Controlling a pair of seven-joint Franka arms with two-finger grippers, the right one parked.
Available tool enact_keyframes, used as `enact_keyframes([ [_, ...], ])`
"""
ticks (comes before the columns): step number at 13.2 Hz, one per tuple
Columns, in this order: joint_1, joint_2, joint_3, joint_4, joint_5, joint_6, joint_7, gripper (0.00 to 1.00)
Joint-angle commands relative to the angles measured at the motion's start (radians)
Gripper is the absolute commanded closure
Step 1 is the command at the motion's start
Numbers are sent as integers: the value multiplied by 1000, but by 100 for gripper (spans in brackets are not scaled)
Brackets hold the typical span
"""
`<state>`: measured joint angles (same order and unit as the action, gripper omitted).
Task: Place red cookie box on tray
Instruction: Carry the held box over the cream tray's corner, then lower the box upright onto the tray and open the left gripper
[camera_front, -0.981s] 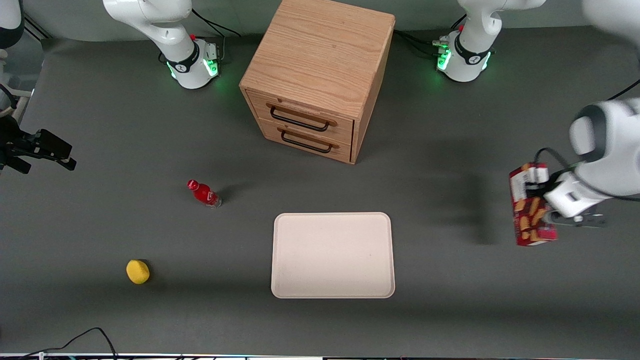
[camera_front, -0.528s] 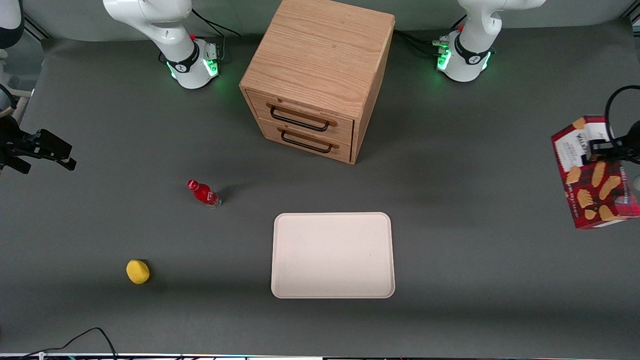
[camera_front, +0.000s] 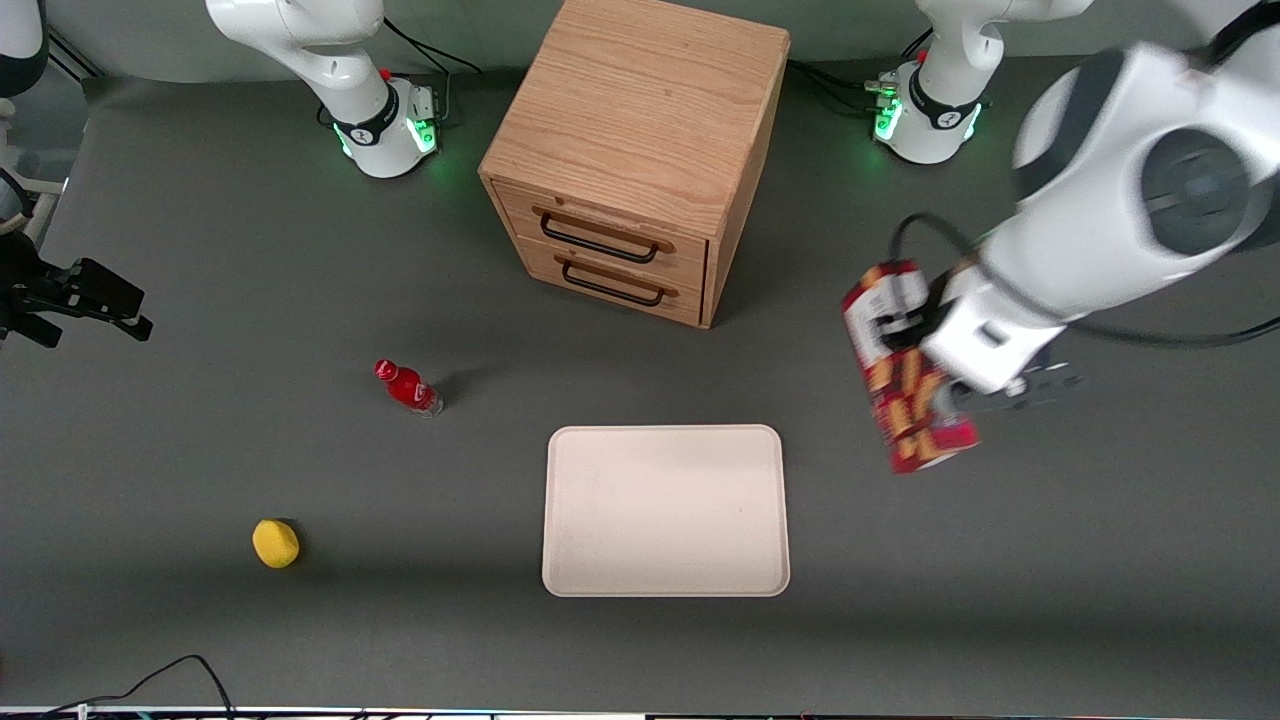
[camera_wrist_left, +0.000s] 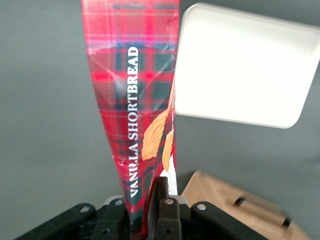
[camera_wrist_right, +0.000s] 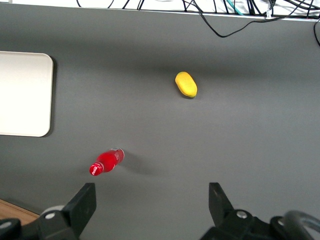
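1. Here the working arm's gripper (camera_front: 925, 340) hangs in the air above the grey table (camera_front: 200, 450), between the wooden two-drawer cabinet (camera_front: 630, 160) and the working arm's end of the table.
2. Its two fingers are clamped on a red cookie box (camera_front: 905, 365), a long narrow tartan carton printed "Vanilla Shortbread" with tan finger biscuits pictured on it.
3. The grip sits near the white-label end, so most of the box's length sticks out sideways from the fingers, roughly level; the wrist view shows the box's long side stretching away from the gripper (camera_wrist_left: 145, 210).
4. The box touches nothing else: it is lifted clear of the table and is not yet over the cream-white tray (camera_front: 665, 510), which lies just beside it toward the parked arm's end and nearer the front camera.
5. The tray is bare, with a low rim and rounded corners, and is much larger than the box, so laying the box flat inside should leave plenty of room.
6. The task looks to be mid-carry; moving over the tray, lowering and letting go are still to do.
7. Because the box is held near one end, it could swing or tip as it is set down.
8. A small red bottle (camera_front: 407, 387) and a yellow lemon-like object (camera_front: 275, 543) rest well apart from the tray, toward the parked arm's end.
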<state>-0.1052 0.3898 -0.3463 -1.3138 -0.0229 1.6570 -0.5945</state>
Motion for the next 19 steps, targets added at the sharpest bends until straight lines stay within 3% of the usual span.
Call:
enact_keyframes([
  [1, -19, 203, -80, 39, 104, 220, -89, 100],
  [5, -59, 380, -88, 22, 234, 458, -97, 100],
  [9, -64, 435, -88, -19, 351, 511, -100, 100],
  [10, -67, 445, -86, -19, 366, 511, -99, 62],
  [11, -67, 449, -86, -19, 377, 511, -99, 1],
  [15, -36, 393, -95, -7, 348, 396, -90, 0],
  [19, -2, 143, -36, 18, 178, 108, -26, 0],
])
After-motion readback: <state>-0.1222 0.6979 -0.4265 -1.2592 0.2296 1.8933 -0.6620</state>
